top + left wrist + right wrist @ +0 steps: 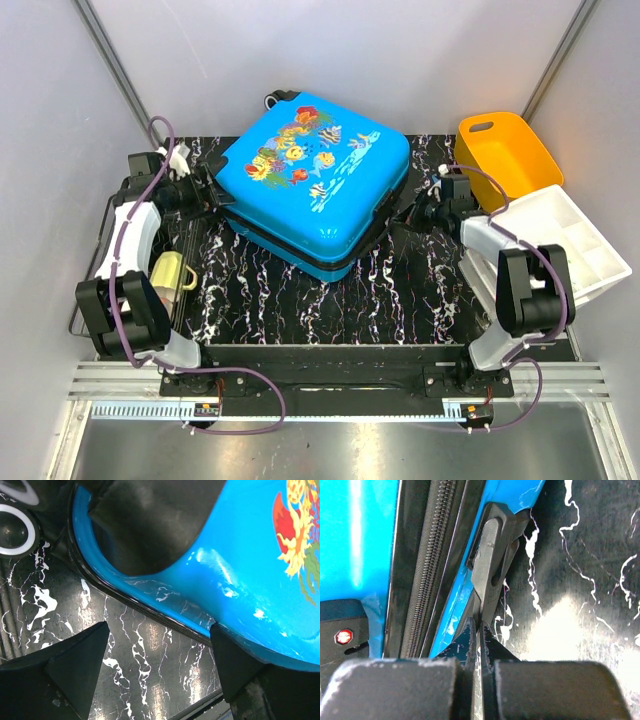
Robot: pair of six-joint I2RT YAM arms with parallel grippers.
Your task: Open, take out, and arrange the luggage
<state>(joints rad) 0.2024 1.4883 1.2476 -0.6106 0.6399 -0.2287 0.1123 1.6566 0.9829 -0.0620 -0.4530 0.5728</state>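
Observation:
The luggage (315, 180), bright blue with a fish print, lies closed and flat at the middle back of the table. My left gripper (212, 192) is at its left corner. It stands open (157, 660), its right finger against the blue shell (240, 580) and only table between the jaws. My right gripper (400, 215) is at the suitcase's right edge. There it is shut (480, 625) on the dark carry handle (492, 565), which sticks out from the blue shell beside the black zip band (427, 570).
An orange bin (505, 150) stands at the back right, with a white compartment organiser (580, 240) in front of it. A pale yellow cup-like object (172, 272) lies near the left arm. A suitcase wheel (15, 530) shows in the left wrist view.

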